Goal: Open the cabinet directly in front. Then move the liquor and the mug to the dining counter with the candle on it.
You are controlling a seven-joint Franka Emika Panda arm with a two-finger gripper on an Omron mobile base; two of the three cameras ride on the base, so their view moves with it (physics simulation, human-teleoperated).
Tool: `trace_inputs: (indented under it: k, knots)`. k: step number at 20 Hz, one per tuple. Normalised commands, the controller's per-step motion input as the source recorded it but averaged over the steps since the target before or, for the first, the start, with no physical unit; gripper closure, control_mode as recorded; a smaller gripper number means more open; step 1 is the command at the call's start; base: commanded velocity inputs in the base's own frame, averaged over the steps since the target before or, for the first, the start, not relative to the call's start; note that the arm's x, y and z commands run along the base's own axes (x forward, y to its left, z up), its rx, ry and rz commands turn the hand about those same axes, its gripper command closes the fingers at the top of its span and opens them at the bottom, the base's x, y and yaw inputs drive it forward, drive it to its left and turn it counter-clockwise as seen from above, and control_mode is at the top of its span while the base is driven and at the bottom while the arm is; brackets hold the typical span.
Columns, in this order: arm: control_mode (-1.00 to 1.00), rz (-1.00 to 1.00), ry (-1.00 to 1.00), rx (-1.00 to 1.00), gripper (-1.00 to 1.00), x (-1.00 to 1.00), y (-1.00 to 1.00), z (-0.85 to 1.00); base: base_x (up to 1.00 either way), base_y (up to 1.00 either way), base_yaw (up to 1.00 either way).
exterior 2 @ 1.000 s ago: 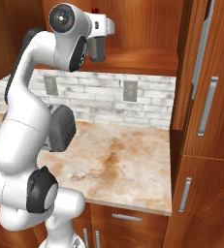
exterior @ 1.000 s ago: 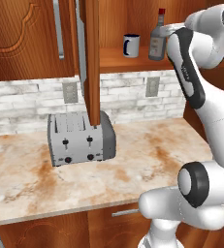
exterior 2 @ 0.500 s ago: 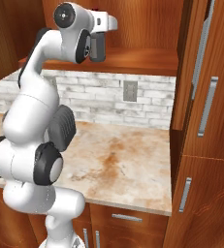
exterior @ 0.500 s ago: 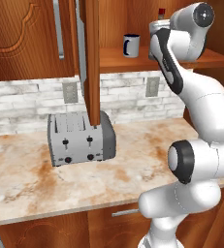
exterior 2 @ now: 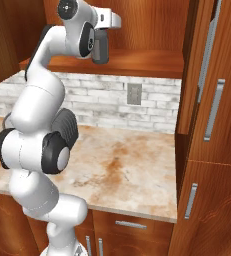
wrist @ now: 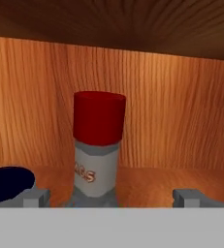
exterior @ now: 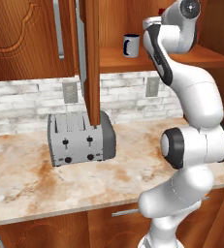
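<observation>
The cabinet stands open, its swung-out door (exterior: pixel 91 63) edge-on over the worktop. On its shelf (exterior: pixel 191 57) sits the white mug (exterior: pixel 130 44) with a navy handle. The liquor bottle (wrist: pixel 98 145) with red cap and pale label stands straight ahead in the hand view, centred between the two spread fingertips (wrist: pixel 36 196). My gripper (wrist: pixel 112 197) is open and holds nothing; the bottle is a little beyond the tips. The mug's navy inside (wrist: pixel 7 185) shows at lower left. From the right base view the white hand (exterior 2: pixel 101 47) points into the cabinet at the height of the bottle's top, covering its cap and neck.
A grey toaster (exterior: pixel 79 138) stands on the marble-look worktop (exterior: pixel 31 189) below the open door. The left cabinet door (exterior: pixel 21 38) is closed. A tall wooden unit with silver handles (exterior 2: pixel 214 115) rises at the right, close to the shelf.
The arm has swung left and up toward the shelf. Its upper links now cover the bottle in the left base view. The mug has not moved.
</observation>
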Motion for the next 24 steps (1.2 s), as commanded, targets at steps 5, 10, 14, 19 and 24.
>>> trace_inputs:
  k: [5,10,14,19,24]
  knots:
    - [-1.00,-0.01,0.04,0.00,-1.00,0.13,0.00,0.00,0.00,0.00,0.00]
    - [-1.00,0.00,0.00,0.00,-1.00,0.11,0.00,0.00,0.00,0.00,0.00]
    - [-1.00,0.00,0.00,0.00,-1.00,0.10,0.00,0.00,0.00,0.00,0.00]
    - [-1.00,0.00,0.00,0.00,-1.00,0.16,0.01,-0.01,0.00,0.00,0.00]
    - [-1.00,0.00,0.00,0.00,1.00,0.10,0.01,0.00,0.00,0.00,0.00]
